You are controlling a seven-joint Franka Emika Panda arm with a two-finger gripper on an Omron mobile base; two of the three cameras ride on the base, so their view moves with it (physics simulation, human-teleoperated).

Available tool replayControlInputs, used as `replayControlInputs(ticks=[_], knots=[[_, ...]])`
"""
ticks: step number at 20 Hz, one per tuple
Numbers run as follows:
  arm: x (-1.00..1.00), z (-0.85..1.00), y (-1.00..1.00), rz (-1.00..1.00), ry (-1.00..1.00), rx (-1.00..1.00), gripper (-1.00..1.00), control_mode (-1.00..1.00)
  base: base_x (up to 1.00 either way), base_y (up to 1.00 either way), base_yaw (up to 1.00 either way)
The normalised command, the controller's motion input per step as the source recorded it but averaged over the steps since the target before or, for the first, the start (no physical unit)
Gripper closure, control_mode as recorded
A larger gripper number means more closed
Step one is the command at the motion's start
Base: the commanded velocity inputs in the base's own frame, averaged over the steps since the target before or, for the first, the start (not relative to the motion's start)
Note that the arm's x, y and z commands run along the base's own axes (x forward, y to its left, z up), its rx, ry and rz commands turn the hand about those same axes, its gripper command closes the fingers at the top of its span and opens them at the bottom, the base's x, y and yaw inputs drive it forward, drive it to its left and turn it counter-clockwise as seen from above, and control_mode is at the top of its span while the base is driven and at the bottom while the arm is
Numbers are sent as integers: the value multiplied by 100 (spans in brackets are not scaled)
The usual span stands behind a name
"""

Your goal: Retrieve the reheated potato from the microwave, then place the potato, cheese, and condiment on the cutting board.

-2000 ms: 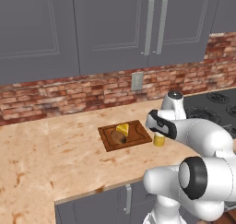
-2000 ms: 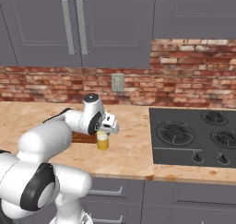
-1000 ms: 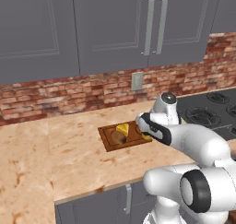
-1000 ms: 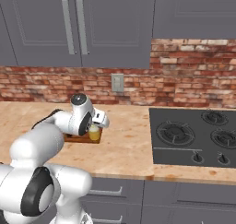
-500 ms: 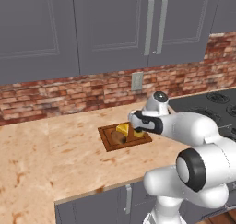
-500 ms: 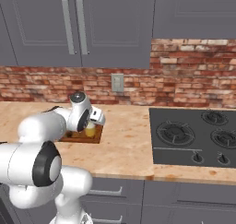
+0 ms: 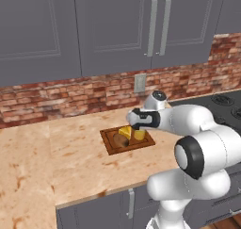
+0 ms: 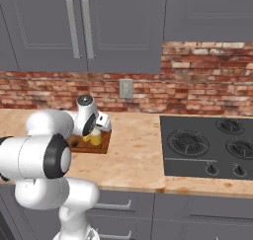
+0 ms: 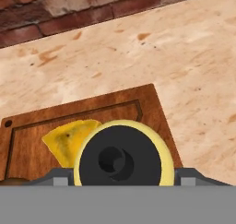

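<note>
Three food items: seen together on the cutting board (image 7: 111, 143), mid-counter in front of the brick wall.
Potato (image 7: 121, 140): lying on the board's left part in the left base view, touching or just beside the cheese.
Cheese (image 7: 125, 131): yellow wedge on the board, between potato and condiment; also seen in the hand view (image 9: 69, 140), behind the bottle cap.
Condiment (image 7: 140, 134): upright on the board's right end, directly under the gripper; in the right base view (image 8: 96, 138) its yellow body is seen below the hand.
Condiment cap: dark round top seen head-on in the hand view (image 9: 123, 159), ringed by the yellow bottle body.
Gripper (image 7: 139, 127): positioned over the condiment, one finger tip (image 9: 59, 178) seen at each side of the bottle; whether the pads are pressed on the bottle cannot be told.
Cutting board, hand view (image 9: 147, 103): raised rim and corner visible, bare counter (image 9: 193, 71) beyond it.
Stove (image 8: 207, 147): well apart from the board, toward the right in the right base view.
</note>
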Motion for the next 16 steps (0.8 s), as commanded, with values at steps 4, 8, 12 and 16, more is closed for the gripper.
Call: replayControlInputs(ticks=[4,8,12,16], knots=[[1,-35,3,0,4,0,100,-100,0,0,0],[-6,-35,0,0,8,0,-100,-100,0,0,0],[-7,-27,0,0,8,0,-100,-100,0,0,0],[-9,-17,0,0,5,0,-100,-100,0,0,0]])
